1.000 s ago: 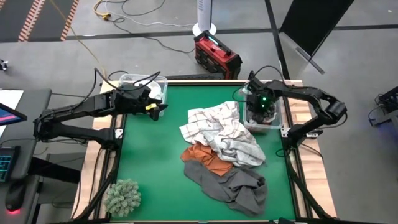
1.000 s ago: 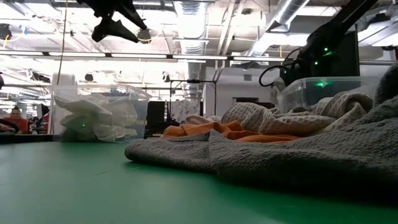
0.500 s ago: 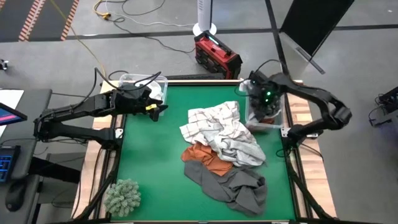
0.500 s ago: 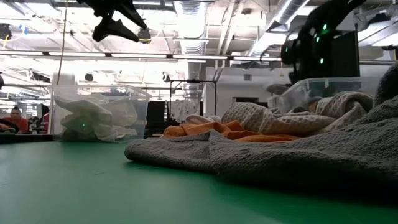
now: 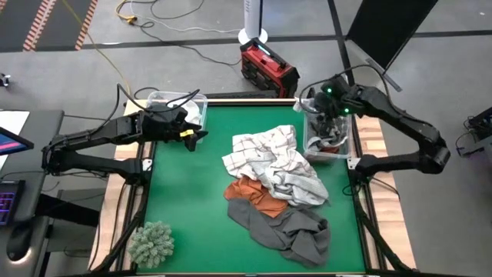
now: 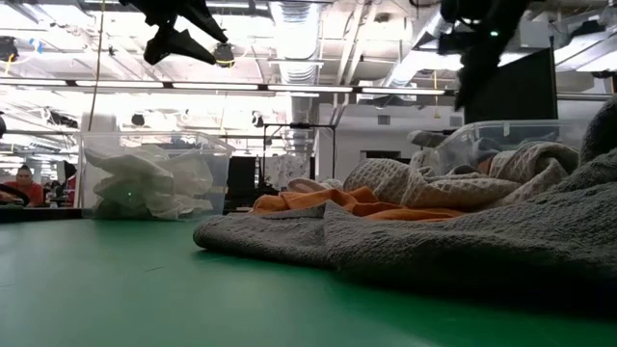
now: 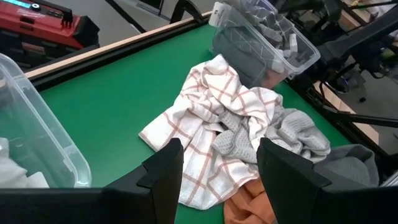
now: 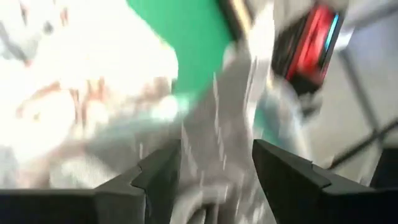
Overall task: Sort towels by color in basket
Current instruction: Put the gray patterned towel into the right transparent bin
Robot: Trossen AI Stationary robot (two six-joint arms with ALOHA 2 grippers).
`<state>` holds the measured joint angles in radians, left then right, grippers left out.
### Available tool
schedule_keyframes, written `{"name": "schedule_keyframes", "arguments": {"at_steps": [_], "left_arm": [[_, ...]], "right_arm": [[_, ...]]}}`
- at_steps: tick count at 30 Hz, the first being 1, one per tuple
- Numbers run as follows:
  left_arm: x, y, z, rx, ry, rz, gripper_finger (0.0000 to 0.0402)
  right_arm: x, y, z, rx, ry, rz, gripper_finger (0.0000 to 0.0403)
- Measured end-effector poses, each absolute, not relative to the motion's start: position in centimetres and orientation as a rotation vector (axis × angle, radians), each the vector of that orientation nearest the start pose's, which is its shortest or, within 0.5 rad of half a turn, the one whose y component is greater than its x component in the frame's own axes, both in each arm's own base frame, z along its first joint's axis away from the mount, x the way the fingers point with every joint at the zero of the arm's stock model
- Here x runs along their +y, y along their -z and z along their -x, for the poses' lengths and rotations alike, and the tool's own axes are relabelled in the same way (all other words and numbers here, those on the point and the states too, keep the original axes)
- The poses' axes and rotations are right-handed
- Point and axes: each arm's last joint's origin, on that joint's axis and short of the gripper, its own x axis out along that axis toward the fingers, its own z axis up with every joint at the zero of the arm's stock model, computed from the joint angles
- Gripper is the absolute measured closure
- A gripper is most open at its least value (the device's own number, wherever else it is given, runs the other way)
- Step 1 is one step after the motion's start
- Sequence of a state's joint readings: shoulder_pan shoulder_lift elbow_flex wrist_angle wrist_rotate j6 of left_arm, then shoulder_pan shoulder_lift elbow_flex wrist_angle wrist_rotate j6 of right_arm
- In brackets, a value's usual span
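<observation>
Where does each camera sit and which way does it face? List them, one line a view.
High: overhead, straight down on the table, both arms and the towels.
Low: table height, level across the towels; the left arm's tool hangs overhead.
Left wrist: past its own fingers to the checked towel.
Right wrist: blurred, its own fingers over cloth.
High and left wrist share the right bin.

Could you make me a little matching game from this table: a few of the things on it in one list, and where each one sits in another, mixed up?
Things
1. checked towel
2. orange towel
3. dark grey towel
4. fuzzy clump

Places
A. near left corner of the table
B. nearest end of the pile
C. far end of the pile, toward the bins
D. middle of the pile, partly covered

Pairs: 1-C, 2-D, 3-B, 4-A
</observation>
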<state>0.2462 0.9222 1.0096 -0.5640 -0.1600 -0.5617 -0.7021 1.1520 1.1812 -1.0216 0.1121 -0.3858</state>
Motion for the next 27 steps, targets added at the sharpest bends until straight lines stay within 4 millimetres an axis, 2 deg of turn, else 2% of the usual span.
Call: {"name": "schedule_keyframes", "arguments": {"at_steps": [3,6,10,14,16,18,22,23,27], "left_arm": [[4.9,-35.1,-17.8,0.355,-0.523,0.564,0.0207],[4.9,-35.1,-17.8,0.355,-0.523,0.564,0.0207],[4.9,-35.1,-17.8,0.356,-0.518,0.563,0.0207],[4.9,-35.1,-17.8,0.356,-0.519,0.563,0.0207],[4.9,-35.1,-17.9,0.355,-0.519,0.563,0.0207],[4.9,-35.1,-17.9,0.354,-0.52,0.568,0.0207],[4.9,-35.1,-17.8,0.351,-0.521,0.579,0.0207],[4.8,-35.1,-17.9,0.351,-0.521,0.582,0.0207],[4.7,-35.1,-17.9,0.353,-0.511,0.582,0.0207]], "right_arm": [[-14.6,-33.2,-17.4,0.988,0.554,0.107,0.0158],[-15.7,-32.3,-18.9,0.994,0.533,0.165,0.0158],[-17.3,-30.2,-20.6,1.071,0.517,0.19,0.0158],[-18.7,-28.0,-21.7,1.21,0.603,0.221,0.0165],[-19.2,-27.2,-22.0,1.26,0.634,0.236,0.0188],[-19.5,-26.7,-22.3,1.279,0.647,0.243,0.0232],[-19.6,-26.5,-22.6,1.273,0.651,0.248,0.0366],[-19.4,-26.7,-22.6,1.266,0.651,0.25,0.038],[-17.9,-29.2,-22.2,1.168,0.682,0.253,0.0381]]}}
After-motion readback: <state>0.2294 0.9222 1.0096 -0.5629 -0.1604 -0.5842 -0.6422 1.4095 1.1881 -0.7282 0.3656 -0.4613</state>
